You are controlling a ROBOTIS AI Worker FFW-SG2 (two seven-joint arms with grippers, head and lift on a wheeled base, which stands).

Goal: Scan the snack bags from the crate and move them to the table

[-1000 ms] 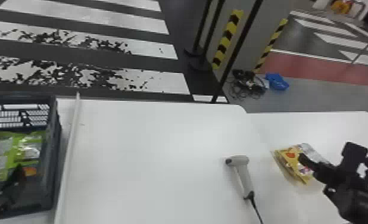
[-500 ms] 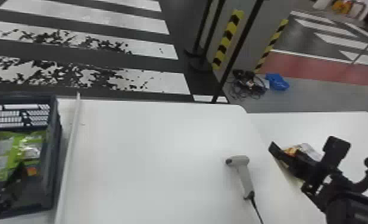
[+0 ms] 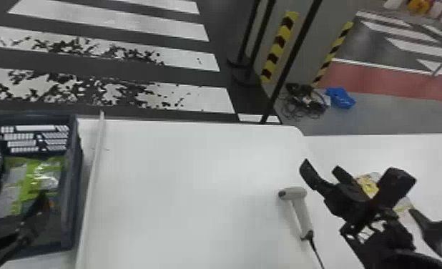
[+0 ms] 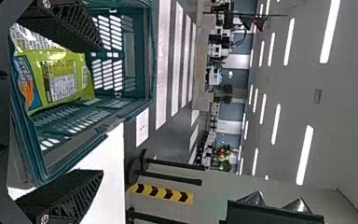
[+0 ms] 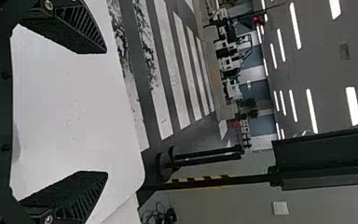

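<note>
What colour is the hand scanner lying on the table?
The scanner is light grey with a dark front end; the head view shows it best.

Dark floor (image 3: 181, 74) with worn white stripes (image 3: 209, 100), upper left — red floor band (image 3: 381, 79), upper right. Left wrist view: grey ceiling (image 4: 345, 116) — long, bright lights (image 4: 304, 156).

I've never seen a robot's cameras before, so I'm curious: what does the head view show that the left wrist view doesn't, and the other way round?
Head view: the handheld scanner, a yellow snack bag that is partly hidden, and a blue item on the floor.

Left wrist view: rows of ceiling lights.

Both: the crate, green snack packaging inside it, the left claw, the white table, the striped crossing and yellow-and-black tape.
</note>
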